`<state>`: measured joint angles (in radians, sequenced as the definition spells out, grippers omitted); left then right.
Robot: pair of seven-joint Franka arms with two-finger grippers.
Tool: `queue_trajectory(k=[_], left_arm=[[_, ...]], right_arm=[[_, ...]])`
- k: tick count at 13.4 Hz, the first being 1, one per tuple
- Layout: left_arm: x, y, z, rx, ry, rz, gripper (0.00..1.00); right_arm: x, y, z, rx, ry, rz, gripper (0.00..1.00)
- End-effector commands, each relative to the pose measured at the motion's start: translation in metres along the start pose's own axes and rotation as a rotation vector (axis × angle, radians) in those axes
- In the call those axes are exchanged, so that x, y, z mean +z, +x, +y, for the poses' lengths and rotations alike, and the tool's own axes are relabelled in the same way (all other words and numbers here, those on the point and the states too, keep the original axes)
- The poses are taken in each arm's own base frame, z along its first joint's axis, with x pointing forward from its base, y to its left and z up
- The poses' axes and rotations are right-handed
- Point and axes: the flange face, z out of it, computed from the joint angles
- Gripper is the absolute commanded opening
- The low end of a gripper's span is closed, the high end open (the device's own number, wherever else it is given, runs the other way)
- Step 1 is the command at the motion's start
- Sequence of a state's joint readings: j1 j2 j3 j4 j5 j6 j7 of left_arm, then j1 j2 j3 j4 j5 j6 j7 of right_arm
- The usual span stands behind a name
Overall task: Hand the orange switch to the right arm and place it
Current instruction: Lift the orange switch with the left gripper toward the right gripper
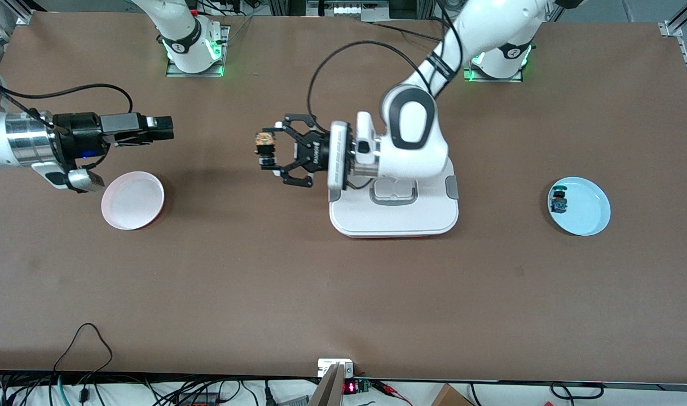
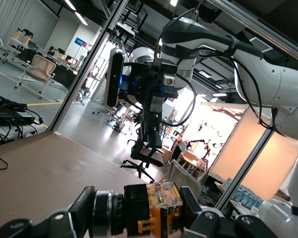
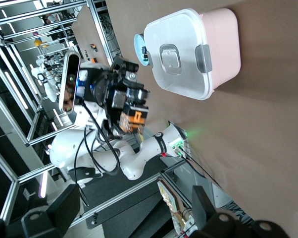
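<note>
The orange switch (image 1: 263, 141), black-bodied with orange parts, is clamped sideways in my left gripper (image 1: 268, 151), which is shut on it and held up over the table beside the lidded box. In the left wrist view the orange switch (image 2: 156, 206) fills the space between the pads (image 2: 83, 210). My right gripper (image 1: 166, 128) hangs open and level above the table near the pink plate (image 1: 132, 201), pointing at the switch with a gap between them. The right wrist view shows its two fingers (image 3: 64, 208) spread wide, with the switch (image 3: 133, 115) farther off.
A pink box with a white lid (image 1: 394, 217) sits mid-table under the left arm's wrist. A light blue plate (image 1: 589, 211) toward the left arm's end holds a small blue and green switch (image 1: 559, 201). Cables trail along the table's edge nearest the front camera.
</note>
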<state>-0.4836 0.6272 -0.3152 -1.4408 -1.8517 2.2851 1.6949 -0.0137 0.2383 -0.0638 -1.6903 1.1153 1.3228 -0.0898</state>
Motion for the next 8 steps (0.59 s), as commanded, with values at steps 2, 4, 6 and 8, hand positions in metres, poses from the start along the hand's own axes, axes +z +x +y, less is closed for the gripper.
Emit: queue_trajectory(k=[2, 4, 6, 8], left_arm=[[0.036, 0.019, 0.018, -0.032, 0.044, 0.088, 0.00], [0.053, 0.023, 0.034, -0.021, 0.083, 0.087, 0.00], [0.064, 0.021, 0.043, -0.026, 0.095, 0.084, 0.00], [0.070, 0.022, 0.049, -0.027, 0.116, 0.082, 0.00]], right_arm=[[0.014, 0.005, 0.026, 0.053, 0.107, -0.034, 1.00], [0.025, 0.011, 0.049, 0.118, 0.146, -0.045, 1.00], [0.034, 0.012, 0.063, 0.199, 0.220, -0.060, 1.00], [0.035, 0.013, 0.058, 0.258, 0.243, -0.067, 1.00]])
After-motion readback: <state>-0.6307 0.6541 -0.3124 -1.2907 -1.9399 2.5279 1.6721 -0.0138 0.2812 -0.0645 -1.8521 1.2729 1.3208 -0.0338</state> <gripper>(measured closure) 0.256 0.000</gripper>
